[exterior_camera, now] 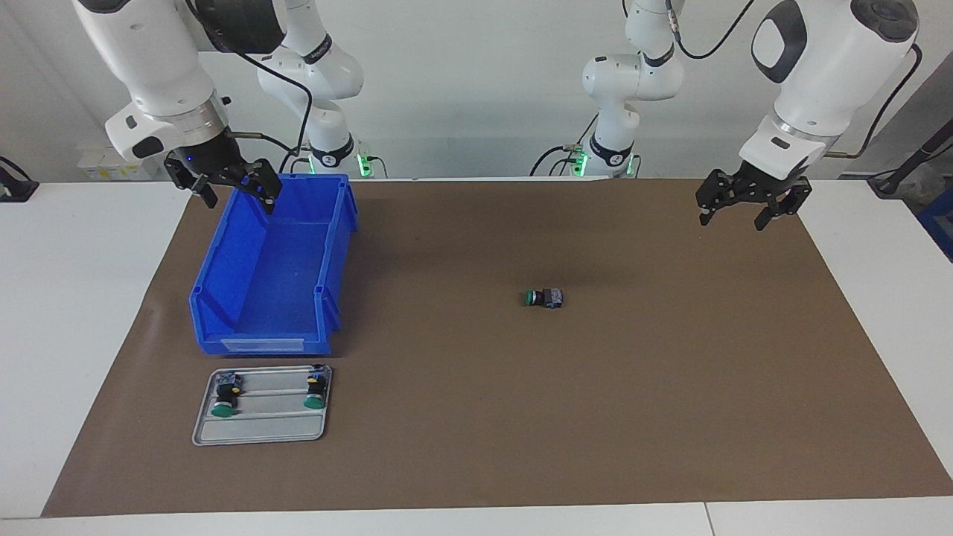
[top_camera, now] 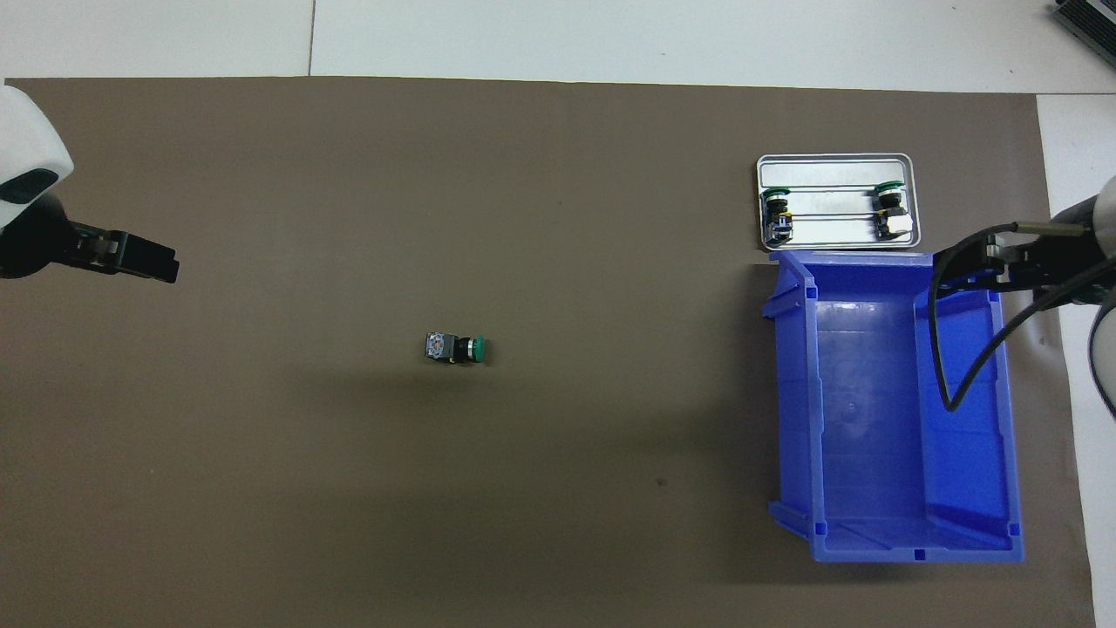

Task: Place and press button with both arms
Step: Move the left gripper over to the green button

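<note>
- Two grippers up in the air, nothing held: left gripper (exterior_camera: 733, 209) over the brown mat (exterior_camera: 476, 447) at the left arm's end of the table, jaws spread; right gripper (exterior_camera: 231, 187) over the rim of the blue bin (exterior_camera: 246, 327) at the right arm's end, jaws likewise spread.
- One loose button (exterior_camera: 543, 298) lying on its side on the mat, about mid-table, nearer the left arm's end than the bin, well apart from both grippers; green cap turned toward the right arm's end.
- Two more green-capped buttons (exterior_camera: 224, 396) resting in a metal tray (exterior_camera: 260, 435), just beside the bin and farther from the robots than it.
- Judged as the very start: left gripper's reach just begun, pick-up not yet done, placing and pressing both still ahead.
- Next move probably for the left gripper, being closer: across over the button, down with the jaws astride the black body, then a firm close.
- Needs care with alignment, since a small round-capped part lying sideways could roll or slip out of a skewed pinch.
- Afterwards, likely one arm to steady the part and the other to push the cap.
</note>
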